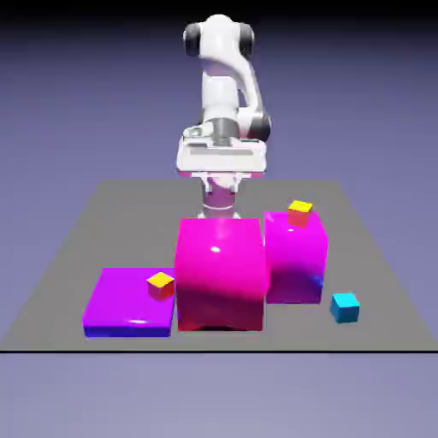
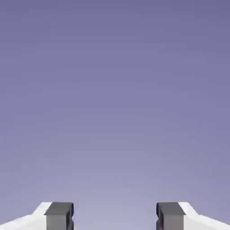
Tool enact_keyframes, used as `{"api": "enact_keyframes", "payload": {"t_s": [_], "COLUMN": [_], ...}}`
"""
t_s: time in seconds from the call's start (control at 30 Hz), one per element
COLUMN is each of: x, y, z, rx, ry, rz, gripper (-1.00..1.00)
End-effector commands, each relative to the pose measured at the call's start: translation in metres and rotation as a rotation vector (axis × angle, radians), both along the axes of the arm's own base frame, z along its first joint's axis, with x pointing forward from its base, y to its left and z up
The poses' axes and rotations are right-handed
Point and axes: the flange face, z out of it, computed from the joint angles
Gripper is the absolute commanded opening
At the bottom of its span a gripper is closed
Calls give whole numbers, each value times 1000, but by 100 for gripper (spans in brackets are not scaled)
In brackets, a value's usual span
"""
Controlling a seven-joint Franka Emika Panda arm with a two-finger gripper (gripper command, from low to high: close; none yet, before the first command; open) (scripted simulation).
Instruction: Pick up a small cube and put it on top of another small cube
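Right, our pincer stands wide with nothing between its tips. Taking the big magenta block as landmark, we see the cyan cube on the table, toward the exterior view's right of it.
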Motion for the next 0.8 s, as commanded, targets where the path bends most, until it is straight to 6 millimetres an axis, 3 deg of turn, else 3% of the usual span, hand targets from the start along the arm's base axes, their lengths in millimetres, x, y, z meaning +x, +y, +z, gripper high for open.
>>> {"api": "enact_keyframes", "payload": {"t_s": [0.0,0.37,0.57,0.77], "x": [9,86,108,117], "y": [8,105,162,217], "z": [-5,-86,-137,-186], "rx": [-6,-63,-89,-109], "ry": [39,460,675,875], "rz": [7,61,79,88], "gripper": [0,0,0,0]}}
